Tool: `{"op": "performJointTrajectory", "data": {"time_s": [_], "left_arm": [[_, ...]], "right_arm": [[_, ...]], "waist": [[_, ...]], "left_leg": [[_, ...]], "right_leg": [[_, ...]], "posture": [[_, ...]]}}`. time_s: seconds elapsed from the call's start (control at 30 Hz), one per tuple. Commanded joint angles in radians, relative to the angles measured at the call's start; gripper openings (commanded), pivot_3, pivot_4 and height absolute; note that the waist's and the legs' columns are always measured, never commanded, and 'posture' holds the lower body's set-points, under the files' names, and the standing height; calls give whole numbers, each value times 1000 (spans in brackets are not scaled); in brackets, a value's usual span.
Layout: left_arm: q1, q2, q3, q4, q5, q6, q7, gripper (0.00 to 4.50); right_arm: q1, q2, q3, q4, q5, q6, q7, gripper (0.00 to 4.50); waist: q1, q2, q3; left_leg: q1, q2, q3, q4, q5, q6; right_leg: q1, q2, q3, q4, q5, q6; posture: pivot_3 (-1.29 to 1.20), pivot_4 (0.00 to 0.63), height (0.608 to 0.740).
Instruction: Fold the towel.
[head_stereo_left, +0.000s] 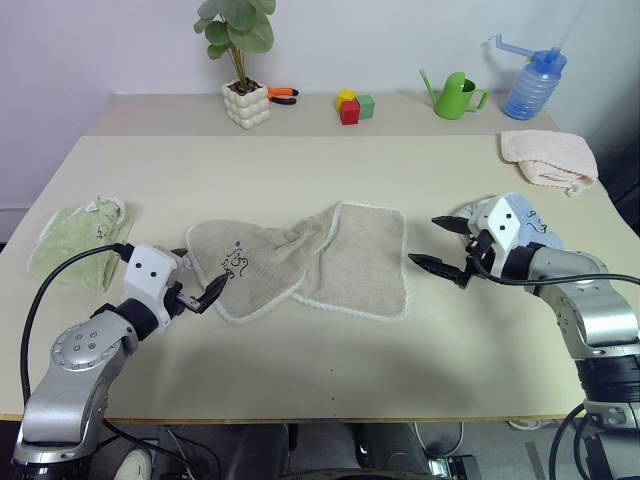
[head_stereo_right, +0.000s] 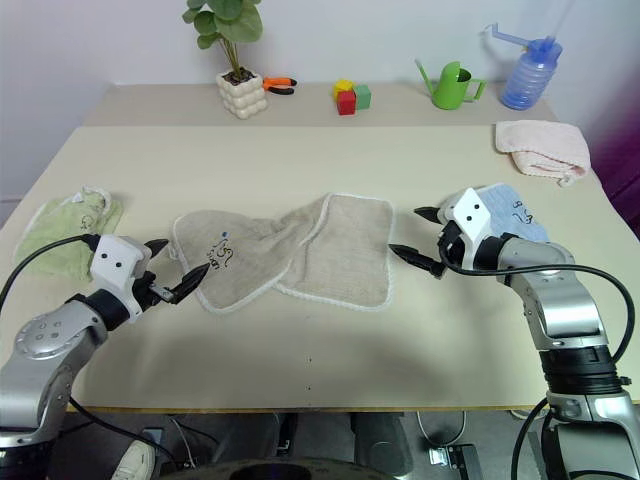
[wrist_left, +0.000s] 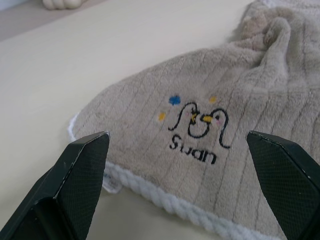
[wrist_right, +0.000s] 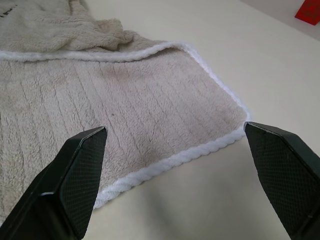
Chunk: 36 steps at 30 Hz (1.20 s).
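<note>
From the head cameras, you see the towel (head_stereo_left: 305, 262) lying mid-table, twisted at its middle, one flat square half toward your right and a rounder half bearing a dark mark toward your left. Your left gripper (head_stereo_left: 200, 293) sits at the towel's left edge with its fingers spread wide, holding nothing. Your right gripper (head_stereo_left: 443, 246) hovers just beside the towel's right edge, also spread wide and empty. Bare table (head_stereo_left: 330, 360) runs in front of the towel to the near edge, and more lies behind it.

Around it: a pale green cloth (head_stereo_left: 75, 238) at the left edge, a light blue cloth (head_stereo_right: 510, 222) under your right arm, a pink cloth (head_stereo_left: 548, 158) at the far right. Along the back stand a potted plant (head_stereo_left: 243, 60), orange-handled pliers (head_stereo_left: 282, 95), coloured blocks (head_stereo_left: 352, 106), a green watering can (head_stereo_left: 457, 96) and a blue bottle (head_stereo_left: 533, 82), all well apart from the towel.

The left wrist view adds the embroidery (wrist_left: 197, 129): a swan outline with lettering, close to the white corded edging (wrist_left: 165, 202), between the two open fingers (wrist_left: 75, 187).

The right wrist view shows the towel's corded corner (wrist_right: 240, 127) lying flat between its open fingers (wrist_right: 70, 185), bare table beyond.
</note>
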Motion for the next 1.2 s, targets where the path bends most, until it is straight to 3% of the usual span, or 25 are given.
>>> {"op": "performJointTrajectory", "data": {"time_s": [0.03,0.6,0.87,1.2], "left_arm": [[-34,1,-3,0,12,-28,6,4463],[-57,-10,-60,-17,12,-46,-39,4463],[16,101,-202,-116,12,-59,-215,4463],[16,185,-288,-44,162,-132,-232,4463]], "right_arm": [[6,3,-20,-28,3,-17,-4,4500],[54,1,-25,-79,6,3,-27,4500],[68,2,21,-105,12,43,22,4500],[154,39,12,-228,0,65,-72,4500]], "waist": [[0,0,0],[0,0,0],[-2,0,0],[0,1,1]], "left_leg": [[0,0,0,0,0,0],[0,0,0,0,0,0],[0,0,0,0,0,0],[0,0,0,0,0,0]], "right_leg": [[0,0,0,0,0,0],[0,0,0,0,0,0],[0,0,0,0,0,0],[0,0,0,0,0,0]], "posture": [[0,150,727],[0,150,727],[0,150,727],[0,150,727]]}}
